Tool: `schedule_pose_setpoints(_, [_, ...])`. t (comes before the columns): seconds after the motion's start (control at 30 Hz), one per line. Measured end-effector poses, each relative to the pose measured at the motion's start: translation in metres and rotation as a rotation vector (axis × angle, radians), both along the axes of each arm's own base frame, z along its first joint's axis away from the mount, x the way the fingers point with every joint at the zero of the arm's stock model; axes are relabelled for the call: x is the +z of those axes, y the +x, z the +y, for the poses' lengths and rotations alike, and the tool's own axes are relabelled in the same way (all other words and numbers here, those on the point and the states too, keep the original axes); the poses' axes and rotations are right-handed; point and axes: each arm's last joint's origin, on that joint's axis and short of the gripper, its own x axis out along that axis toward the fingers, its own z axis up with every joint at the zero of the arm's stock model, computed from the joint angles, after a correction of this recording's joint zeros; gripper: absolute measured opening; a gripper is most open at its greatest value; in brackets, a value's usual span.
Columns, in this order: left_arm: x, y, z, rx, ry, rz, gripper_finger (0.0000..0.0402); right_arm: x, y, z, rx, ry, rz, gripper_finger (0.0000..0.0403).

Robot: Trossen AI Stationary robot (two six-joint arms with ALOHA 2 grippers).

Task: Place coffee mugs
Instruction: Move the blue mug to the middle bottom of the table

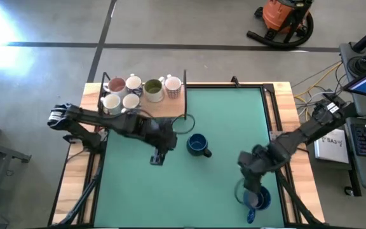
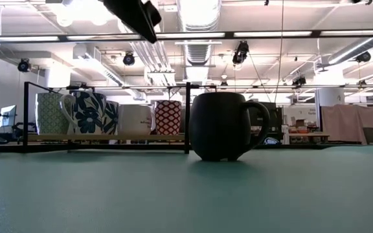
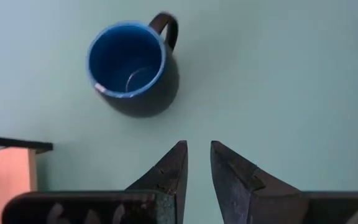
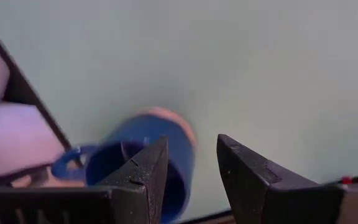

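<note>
Just beside the left claw (image 1: 158, 157), its fingers slightly parted and empty, stands an upright dark blue mug (image 1: 197, 145).

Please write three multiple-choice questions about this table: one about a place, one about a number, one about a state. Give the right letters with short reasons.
1. The dark blue mug near the left gripper stands
A. on the green mat
B. on the wooden shelf
C. on the floor

2. How many mugs are on the wooden shelf?
A. three
B. six
C. nine

3. That dark blue mug is
A. on its side
B. upside down
C. upright

Answers: 1 A, the high view shows it mid-mat, apart from the shelf. 2 B, the high view shows six there. 3 C, the left wrist view looks into its open top.
</note>
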Motion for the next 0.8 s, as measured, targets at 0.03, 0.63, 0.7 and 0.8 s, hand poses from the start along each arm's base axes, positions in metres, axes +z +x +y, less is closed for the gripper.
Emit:
schedule_pose_setpoints(0.03, [-0.001,0.0,-0.005,0.005,0.004,-0.011,0.0052,-0.001,-0.005,0.005,0.011,0.0,0.009,0.0128])
schedule_pose_setpoints(0.63, [0.008,0.001,-0.046,0.086,-0.024,-0.122,0.0052,-0.044,-0.042,0.04,0.168,-0.084,0.03,0.0128])
schedule_pose_setpoints(0.7, [0.008,0.001,-0.047,0.085,-0.026,-0.126,0.0052,-0.049,-0.043,0.039,0.169,-0.087,0.039,0.0128])
schedule_pose_setpoints(0.8, [0.008,0.001,-0.047,0.084,-0.026,-0.126,0.0052,-0.055,-0.042,0.04,0.181,-0.062,0.023,0.0128])
